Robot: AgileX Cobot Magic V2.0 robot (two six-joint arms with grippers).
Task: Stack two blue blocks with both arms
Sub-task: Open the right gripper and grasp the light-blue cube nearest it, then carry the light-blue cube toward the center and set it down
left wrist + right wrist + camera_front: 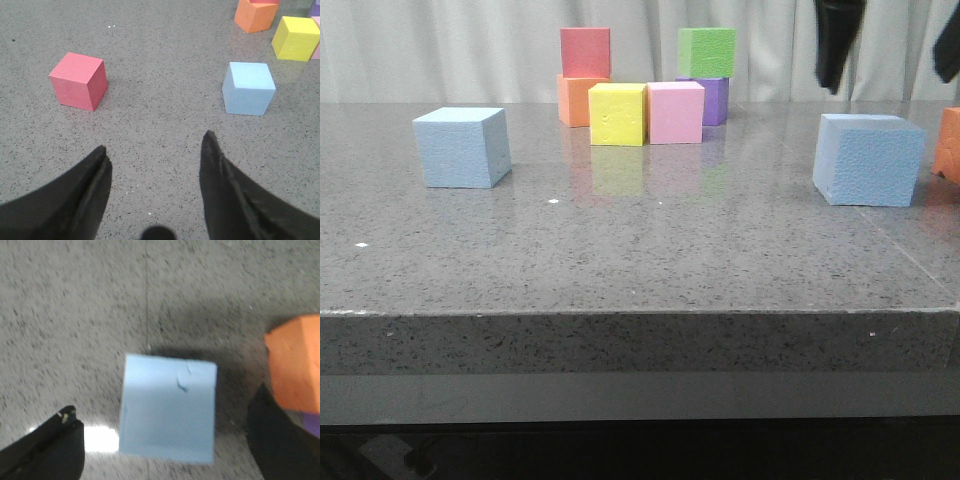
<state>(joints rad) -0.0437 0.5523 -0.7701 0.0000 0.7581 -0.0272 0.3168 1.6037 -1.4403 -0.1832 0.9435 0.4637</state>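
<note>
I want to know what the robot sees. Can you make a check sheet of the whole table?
Surface: grey speckled stone table, glossy, with a few white specks.
Job's things: left blue block and right blue block sit far apart, both on the table, not stacked.
Clutter: red cube on orange cube; green cube on purple cube; yellow cube beside pink cube; another orange cube near the right blue block; a separate red cube alone.
Grippers: left gripper jaws open, empty; right gripper jaws open above the right blue block, not touching.
Cables: nothing seen.
Surroundings: pale curtain behind.
</note>
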